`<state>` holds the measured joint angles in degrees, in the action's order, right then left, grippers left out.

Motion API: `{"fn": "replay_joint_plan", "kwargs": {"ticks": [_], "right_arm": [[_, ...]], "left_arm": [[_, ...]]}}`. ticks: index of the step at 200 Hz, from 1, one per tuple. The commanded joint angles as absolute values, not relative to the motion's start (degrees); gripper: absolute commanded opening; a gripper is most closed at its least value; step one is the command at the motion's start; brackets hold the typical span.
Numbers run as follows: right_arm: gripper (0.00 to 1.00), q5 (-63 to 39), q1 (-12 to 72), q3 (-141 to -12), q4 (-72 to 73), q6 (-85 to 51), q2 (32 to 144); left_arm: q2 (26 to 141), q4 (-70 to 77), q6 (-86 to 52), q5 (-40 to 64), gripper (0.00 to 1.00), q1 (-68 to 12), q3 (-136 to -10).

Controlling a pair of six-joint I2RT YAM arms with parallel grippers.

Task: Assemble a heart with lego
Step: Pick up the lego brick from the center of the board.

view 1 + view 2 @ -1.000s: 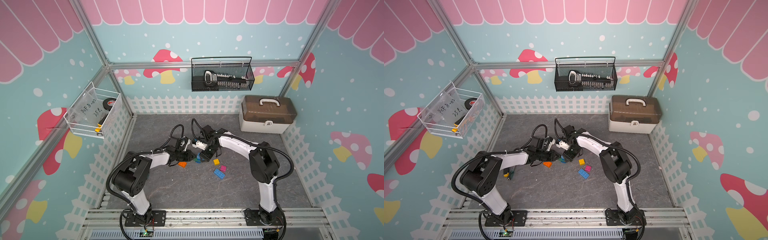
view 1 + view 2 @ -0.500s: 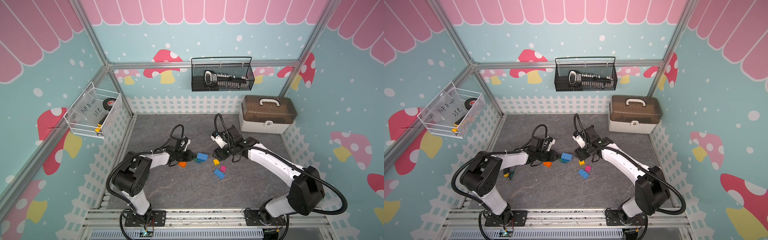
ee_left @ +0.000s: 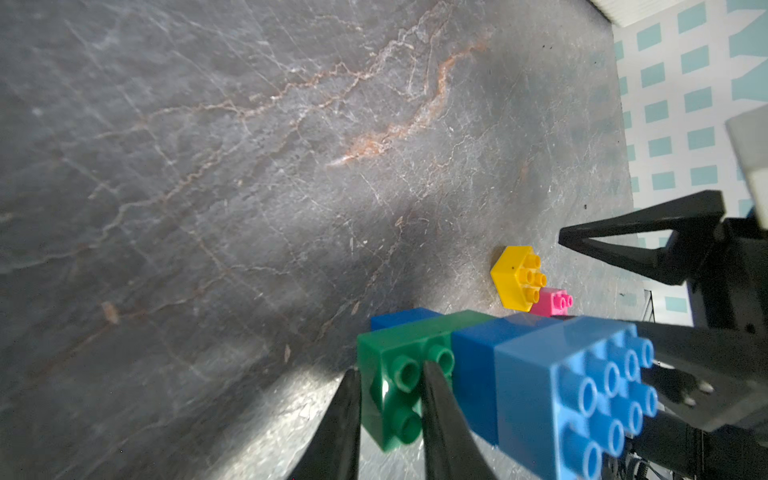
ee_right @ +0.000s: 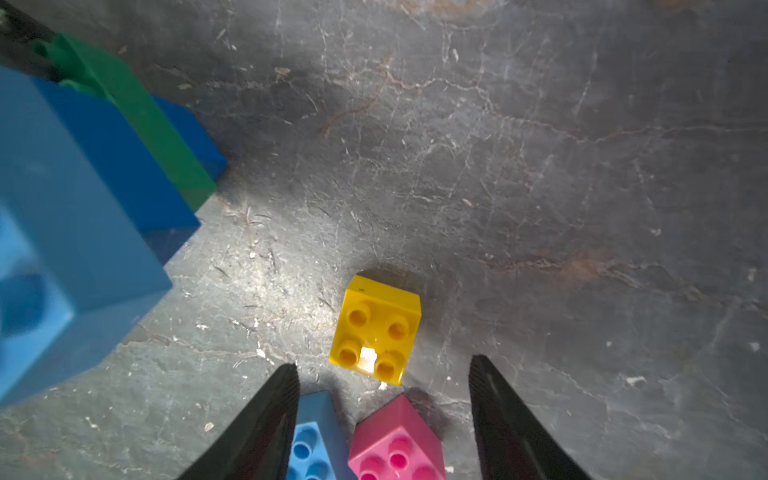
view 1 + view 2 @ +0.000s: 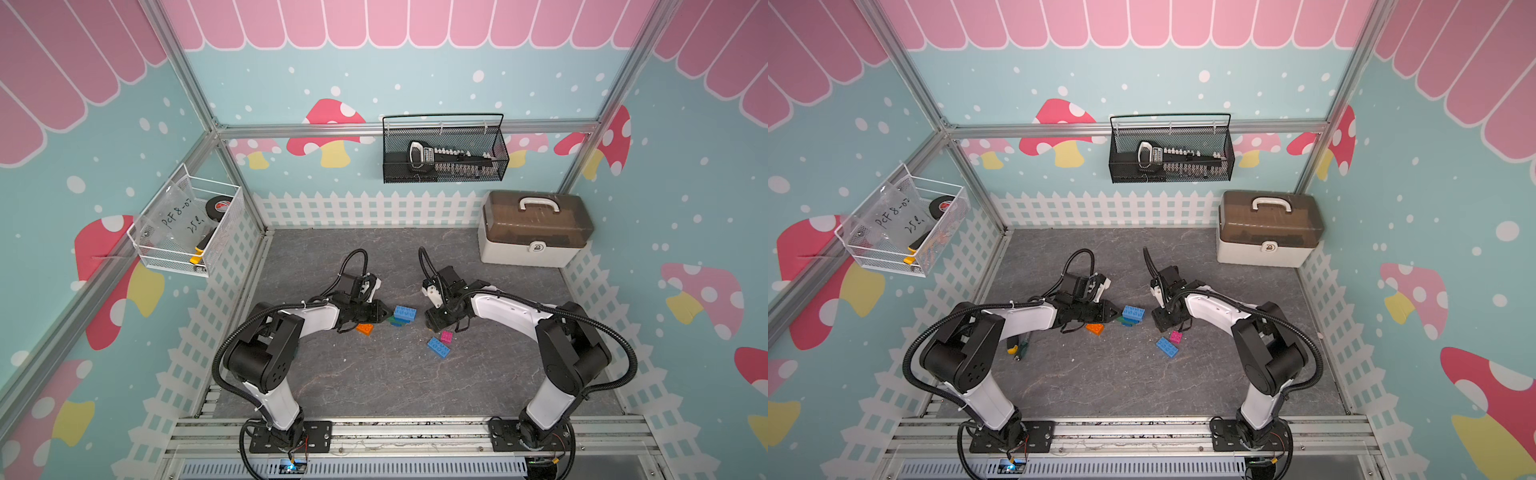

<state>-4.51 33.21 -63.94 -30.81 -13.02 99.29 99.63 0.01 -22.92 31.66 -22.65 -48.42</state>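
Note:
The part-built heart (image 5: 402,313) (image 5: 1133,313) lies on the mat: a light blue brick (image 3: 573,395), a dark blue one and a green brick (image 3: 399,374) joined. My left gripper (image 3: 390,370) (image 5: 384,311) is shut on the green brick. My right gripper (image 4: 384,365) (image 5: 434,322) is open and low over the loose yellow brick (image 4: 376,328), which it hides in both top views. A pink brick (image 4: 395,440) (image 5: 446,336) and a loose light blue brick (image 4: 316,436) (image 5: 438,347) lie between its fingers, nearer the wrist. An orange brick (image 5: 365,329) lies beside the left gripper.
A beige toolbox (image 5: 534,228) stands at the back right. On the back wall hangs a black mesh basket (image 5: 444,153), and on the left wall a white wire basket (image 5: 187,224). A small hand tool (image 5: 1017,347) lies by the left arm.
My right gripper has left the joined bricks, swung away to the right and come down over the yellow brick. The left gripper keeps its hold and has hardly moved.

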Motion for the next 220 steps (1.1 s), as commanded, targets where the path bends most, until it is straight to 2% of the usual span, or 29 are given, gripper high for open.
{"fn": "replay_joint_plan", "kwargs": {"ticks": [1,24,86,126,160,176,220], "right_arm": [[0.62,-3.4,33.4,-65.8,-30.9,-14.1,100.7],[0.59,-2.6,34.0,-66.2,-31.0,-14.4,102.1],[0.41,-1.6,35.2,-67.4,-32.4,-14.2,104.6],[0.41,-2.6,35.7,-68.9,-33.7,-14.0,106.4],[0.26,-1.2,35.9,-69.7,-35.3,-12.9,105.2],[0.22,-0.8,35.8,-70.6,-36.6,-10.8,103.2],[0.21,-5.2,35.5,-77.3,-41.7,1.4,97.8]], "left_arm": [[98.3,-1.9,-22.0,30.4,0.24,-23.1,-48.0],[98.3,-1.9,-22.0,30.3,0.24,-23.0,-47.9],[98.4,-1.8,-22.0,30.4,0.24,-23.0,-48.0],[98.4,-1.8,-22.0,30.3,0.24,-23.0,-47.9],[98.4,-1.9,-21.9,30.3,0.24,-23.0,-48.0],[98.4,-2.0,-21.9,30.3,0.24,-23.0,-48.1],[97.9,-2.7,-21.3,29.0,0.24,-23.2,-48.0]]}}
